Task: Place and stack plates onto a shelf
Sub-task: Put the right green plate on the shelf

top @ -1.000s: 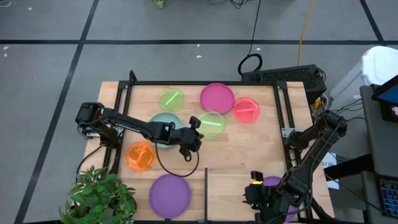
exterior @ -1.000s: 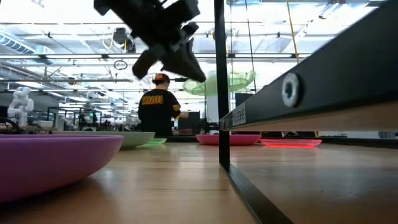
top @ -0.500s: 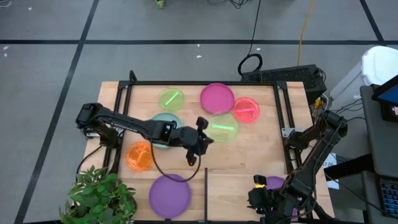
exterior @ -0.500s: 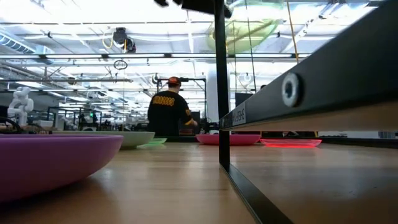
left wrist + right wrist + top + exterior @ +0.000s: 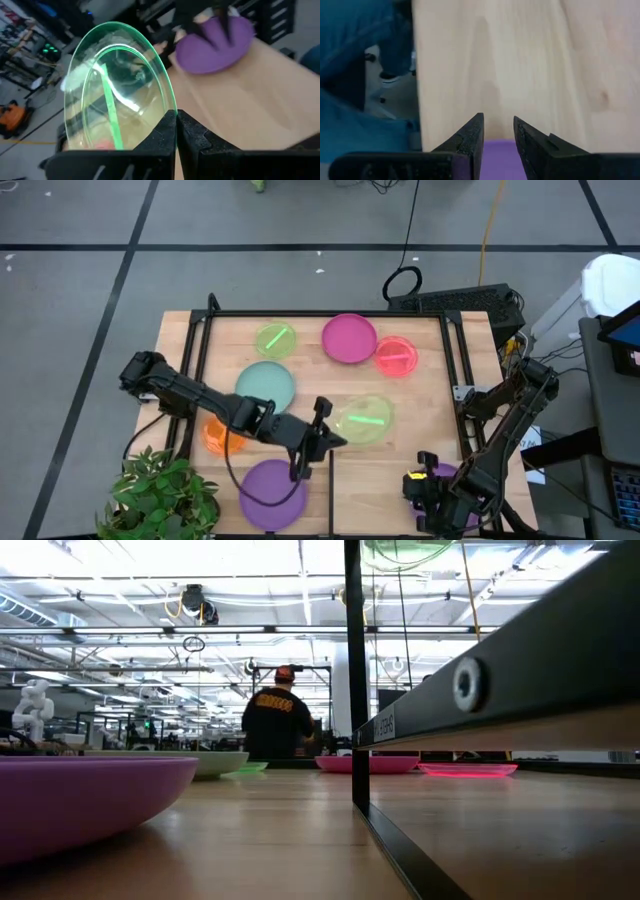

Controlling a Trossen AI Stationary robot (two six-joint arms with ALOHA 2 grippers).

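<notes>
- Left gripper (image 5: 176, 120) clamped on rim of translucent green plate (image 5: 365, 420), held above table.
- Right gripper (image 5: 498, 131) parted around purple plate (image 5: 492, 159) edge on shelf (image 5: 390, 480).

No legible text: yellow lettering on the person's (image 5: 282, 726) dark shirt, too small.

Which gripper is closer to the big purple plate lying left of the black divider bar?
Left. The left gripper hovers just beyond the purple plate; the right gripper sits across the divider bar.
</notes>
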